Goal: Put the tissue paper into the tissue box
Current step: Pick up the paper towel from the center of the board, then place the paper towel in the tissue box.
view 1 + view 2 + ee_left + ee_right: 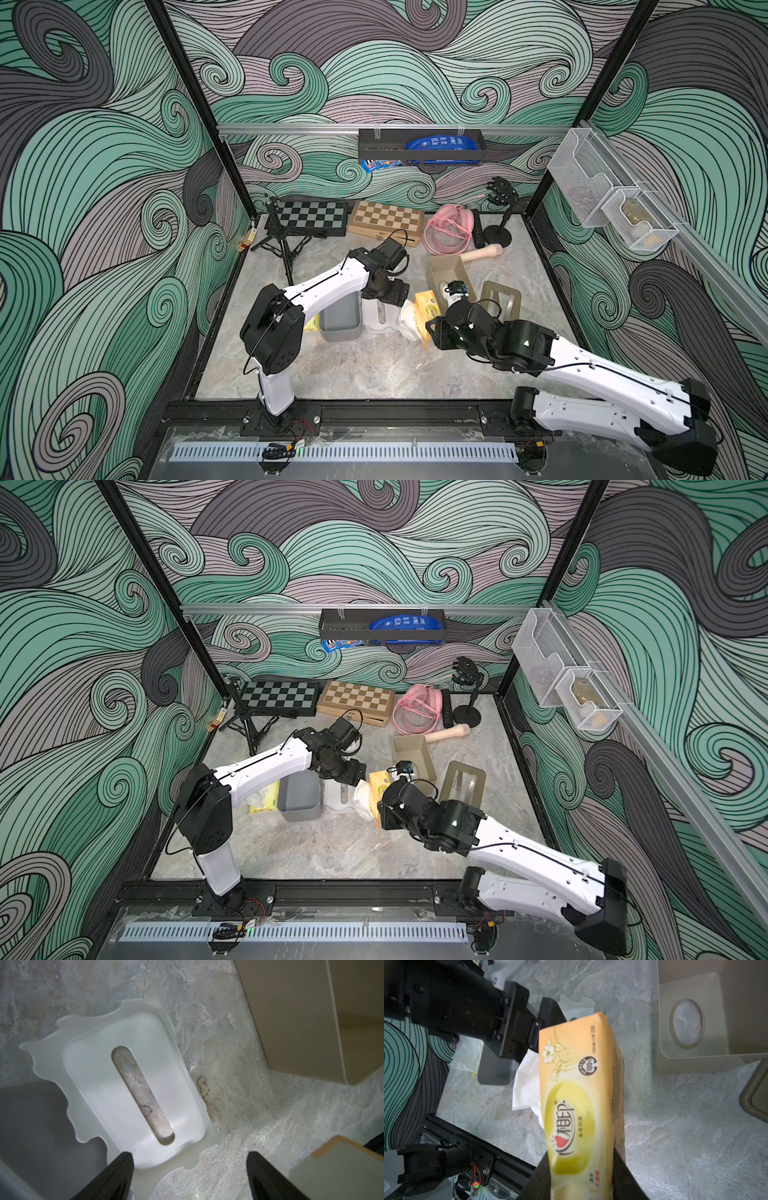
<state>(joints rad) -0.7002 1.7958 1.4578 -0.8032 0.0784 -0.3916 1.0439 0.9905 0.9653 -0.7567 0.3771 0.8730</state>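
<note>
Tissue pack (577, 1084), just beside the tissue box (695, 1065). The right gripper (580, 1165) jaws clamp one end; left gripper (189, 1155) jaws stand open. We judge it light, soft, crushable: hold across its body, gently.

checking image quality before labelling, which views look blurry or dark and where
Right wrist view: tissue pack blurs near the lens, table behind is sharp. Left wrist view: dim, the fingers soft, white lid clear. Both top views: evenly lit and sharp, no glare.
</note>
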